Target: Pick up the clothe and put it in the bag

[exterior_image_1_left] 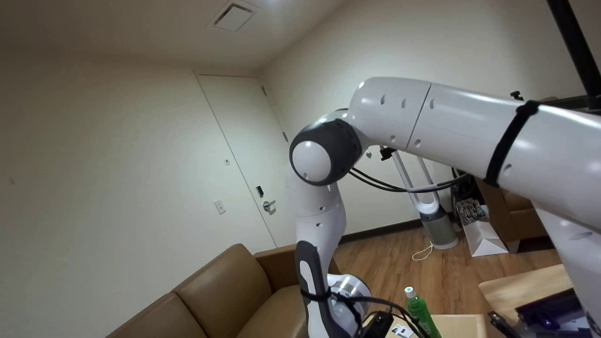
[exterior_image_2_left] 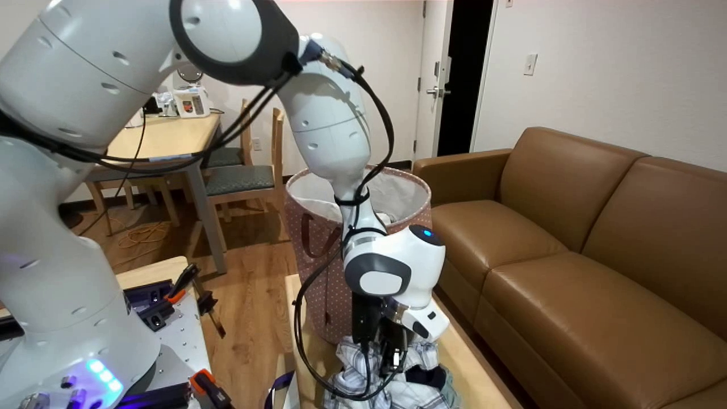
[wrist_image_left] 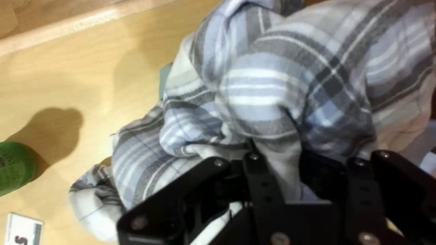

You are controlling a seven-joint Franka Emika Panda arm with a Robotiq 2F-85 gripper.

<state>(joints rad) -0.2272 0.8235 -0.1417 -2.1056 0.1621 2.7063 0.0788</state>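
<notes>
Plaid cloth [wrist_image_left: 272,78], crumpled into rounded folds, lies heaped on the pale wooden surface [wrist_image_left: 92,68] near the round, dotted bag [exterior_image_2_left: 338,298]; the jaws touch the cloth, a fold between them, but how wide or tight I cannot tell

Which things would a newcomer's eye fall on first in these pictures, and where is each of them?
The big white robot arm would probably catch the eye first, bending across both exterior views. Next comes the crumpled plaid cloth, filling much of the wrist view, with a green bottle at that picture's left edge. In an exterior view, a pink dotted bag stands partly hidden by the arm, left of a brown sofa.
</notes>
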